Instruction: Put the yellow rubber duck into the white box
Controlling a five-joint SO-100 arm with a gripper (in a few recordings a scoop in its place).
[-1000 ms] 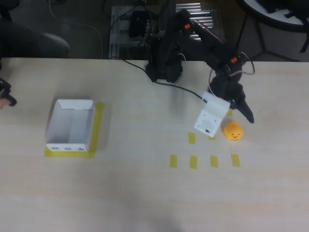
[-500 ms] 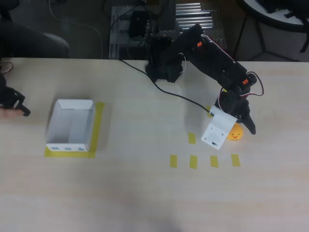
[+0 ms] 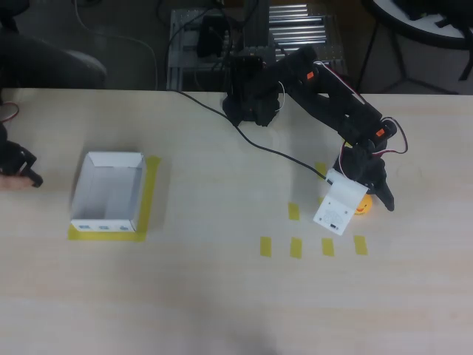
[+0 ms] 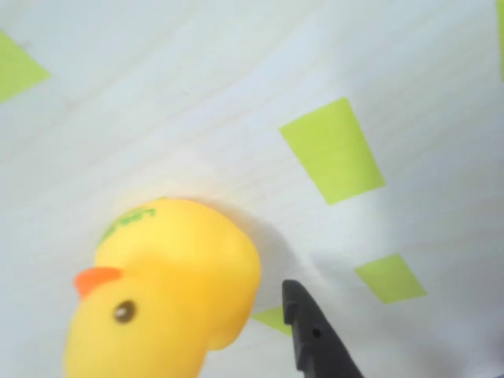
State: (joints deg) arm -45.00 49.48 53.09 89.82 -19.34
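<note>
Yellow rubber duck sits on the counter right at the claw, which is down over it with its fingers spread apart and nothing yet gripped. In the wrist view one black fingertip stands just beside the duck's body, a thin gap between them, and the toy rests upright on the pale wood with its beak pointing away from that finger. From overhead, just a sliver of the duck peeks out beside the claw's white plate, with the dark finger on its far side, so the toy looks bracketed but not squeezed. Small yellow tape rectangles lie close around the claw. Well away from it, across the counter toward the picture's left, the white box stands on its yellow tape border, with nothing visible inside. So the task seems barely begun: the reach looks done, while the grasp, the lift, the carry across and the drop into the box all remain.
</note>
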